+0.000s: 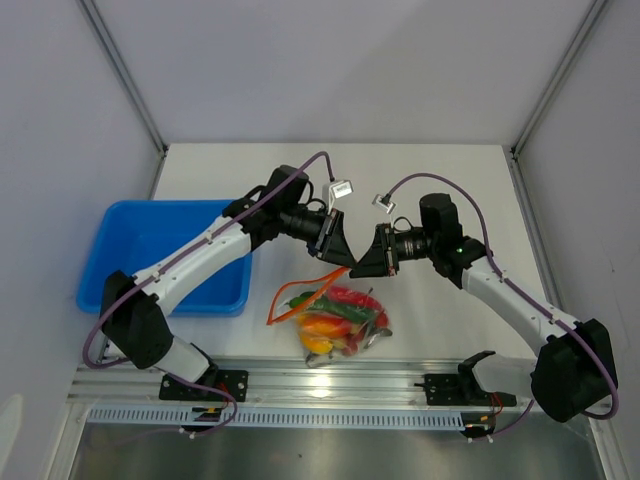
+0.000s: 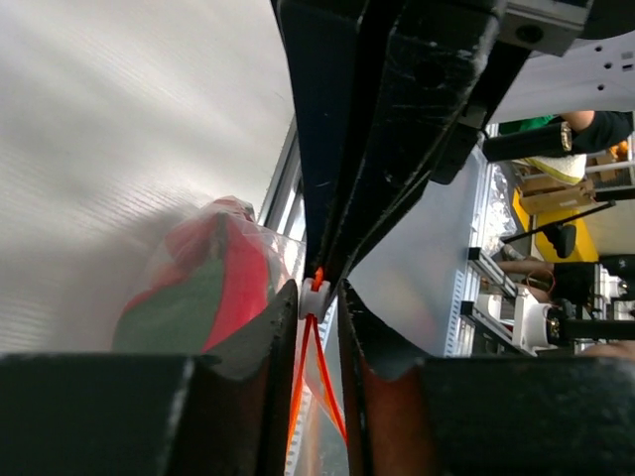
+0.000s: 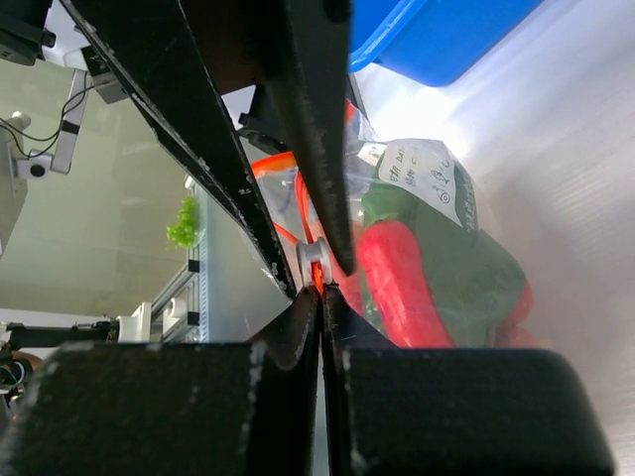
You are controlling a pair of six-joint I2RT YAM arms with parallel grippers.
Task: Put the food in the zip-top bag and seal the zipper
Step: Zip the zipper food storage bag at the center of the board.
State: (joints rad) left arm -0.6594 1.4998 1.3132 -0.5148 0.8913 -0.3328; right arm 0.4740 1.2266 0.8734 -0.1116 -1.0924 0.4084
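Zip-top bag, holding the food, is lying just right of the blue tray. Right gripper is clamping the zipper; left gripper is straddling its slider, hold unclear.

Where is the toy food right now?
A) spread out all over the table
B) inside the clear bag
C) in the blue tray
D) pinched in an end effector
B: the red, green and yellow-orange toy food sits bunched together inside the clear bag, off to the side of the blue tray.
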